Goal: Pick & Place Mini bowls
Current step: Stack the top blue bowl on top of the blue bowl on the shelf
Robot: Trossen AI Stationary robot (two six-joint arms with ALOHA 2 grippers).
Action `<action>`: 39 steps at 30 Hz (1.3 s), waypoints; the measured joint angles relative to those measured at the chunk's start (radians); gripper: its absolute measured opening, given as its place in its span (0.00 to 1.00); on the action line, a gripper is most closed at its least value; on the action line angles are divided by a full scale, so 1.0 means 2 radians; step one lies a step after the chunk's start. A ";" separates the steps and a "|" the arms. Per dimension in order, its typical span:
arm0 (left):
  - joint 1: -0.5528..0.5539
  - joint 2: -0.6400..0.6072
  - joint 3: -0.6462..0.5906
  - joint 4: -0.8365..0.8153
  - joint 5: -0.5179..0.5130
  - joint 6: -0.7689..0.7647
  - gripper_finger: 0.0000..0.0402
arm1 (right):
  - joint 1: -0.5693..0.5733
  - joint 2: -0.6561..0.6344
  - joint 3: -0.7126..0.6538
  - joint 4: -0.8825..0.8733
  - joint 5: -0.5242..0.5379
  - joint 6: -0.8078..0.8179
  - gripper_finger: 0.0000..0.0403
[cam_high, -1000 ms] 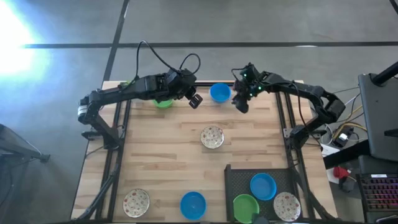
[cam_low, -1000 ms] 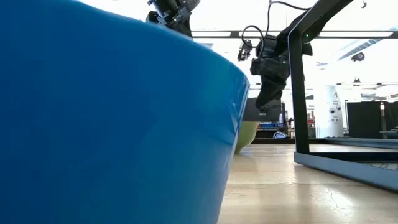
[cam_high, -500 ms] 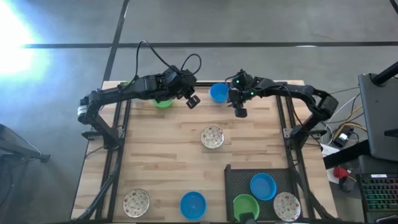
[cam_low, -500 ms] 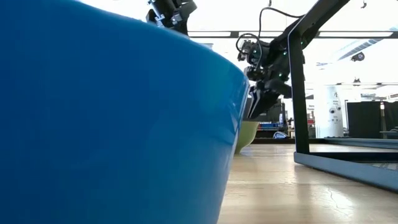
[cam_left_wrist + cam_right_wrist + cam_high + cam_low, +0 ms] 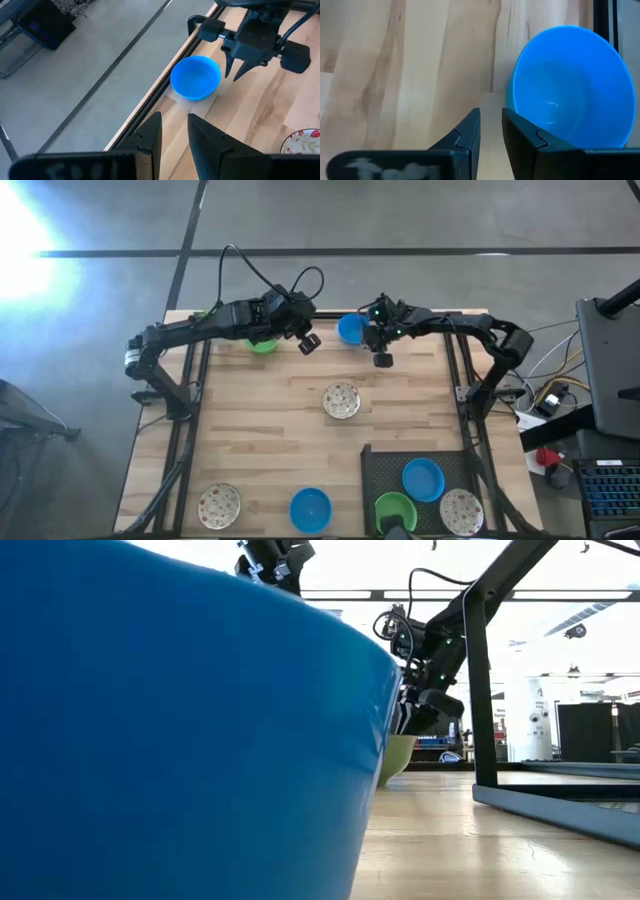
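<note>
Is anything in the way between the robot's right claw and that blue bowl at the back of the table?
No, nothing visible. The right gripper hangs right beside the blue bowl, and in its wrist view only bare table shows between its fingers and the bowl's rim. The left gripper waits on the bowl's other side.

We see mini bowls upright — a blue bowl (image 5: 350,329) and green bowl (image 5: 262,345) at the far edge, a speckled bowl (image 5: 341,400) mid-table, others along the near edge.

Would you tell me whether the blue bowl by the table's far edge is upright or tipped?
Upright: the blue bowl sits mouth-up and empty on the table.
</note>
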 joint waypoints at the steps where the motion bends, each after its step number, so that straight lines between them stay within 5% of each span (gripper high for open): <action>1: 0.000 0.000 0.000 -0.002 0.000 -0.001 0.22 | 0.000 -0.001 0.000 0.001 0.000 -0.006 0.18; 39: 0.001 0.000 0.000 -0.003 0.000 -0.016 0.22 | -0.025 0.008 -0.016 0.066 0.009 -0.046 0.16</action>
